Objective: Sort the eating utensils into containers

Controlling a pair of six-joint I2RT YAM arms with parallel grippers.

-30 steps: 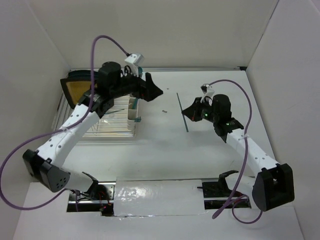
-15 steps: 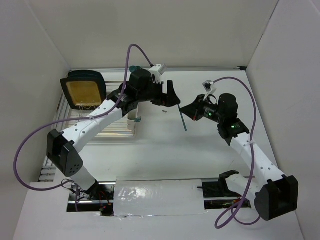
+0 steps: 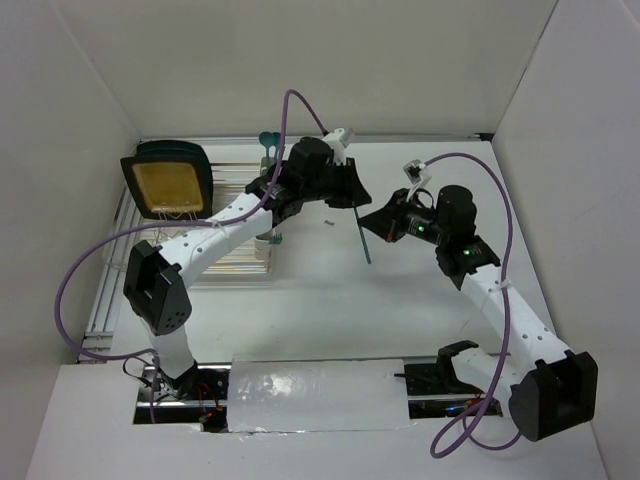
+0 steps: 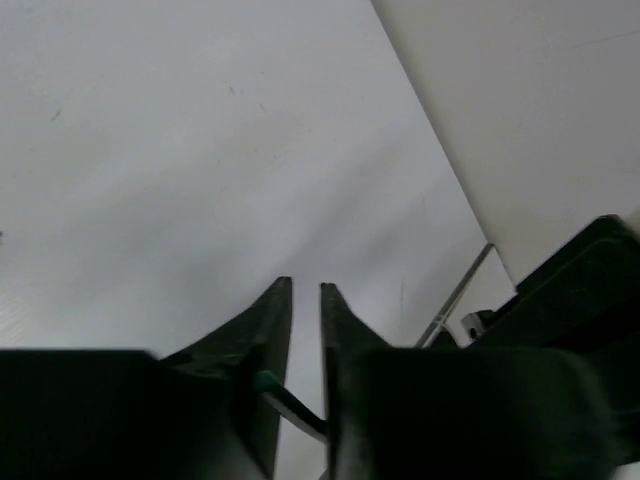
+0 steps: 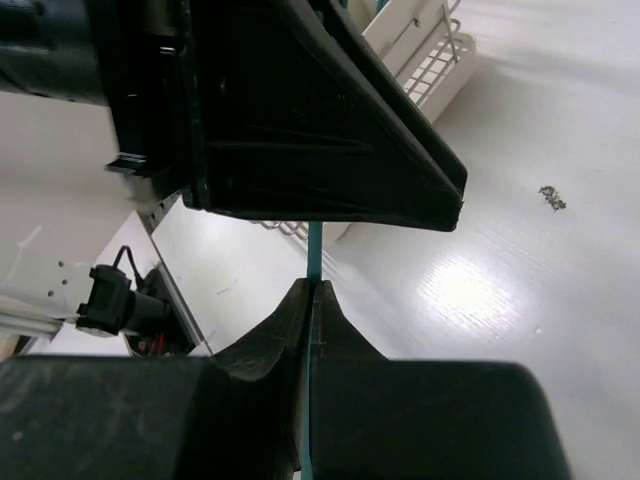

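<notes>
My right gripper (image 3: 372, 226) (image 5: 312, 284) is shut on a slim teal utensil (image 3: 364, 245) (image 5: 314, 255) and holds it above the middle of the table. The utensil's upper end runs up behind my left gripper (image 3: 350, 196) (image 4: 305, 285). In the left wrist view the utensil (image 4: 285, 400) crosses the narrow gap between the jaws near their base. Whether they clamp it does not show. The cream containers (image 3: 266, 238) (image 5: 400, 35) stand by the rack, partly hidden under the left arm. More teal utensil ends (image 3: 266, 140) stick up behind that arm.
A clear wire dish rack (image 3: 205, 262) fills the left side, with a dark plate with an orange centre (image 3: 167, 183) standing at its back. A small dark speck (image 3: 328, 222) lies on the table near the grippers. White walls close in the back and the right.
The left arm has swung right from above the rack to the utensil in my right gripper. Its jaws have narrowed from wide open to a slim gap. The right gripper has risen a little.
</notes>
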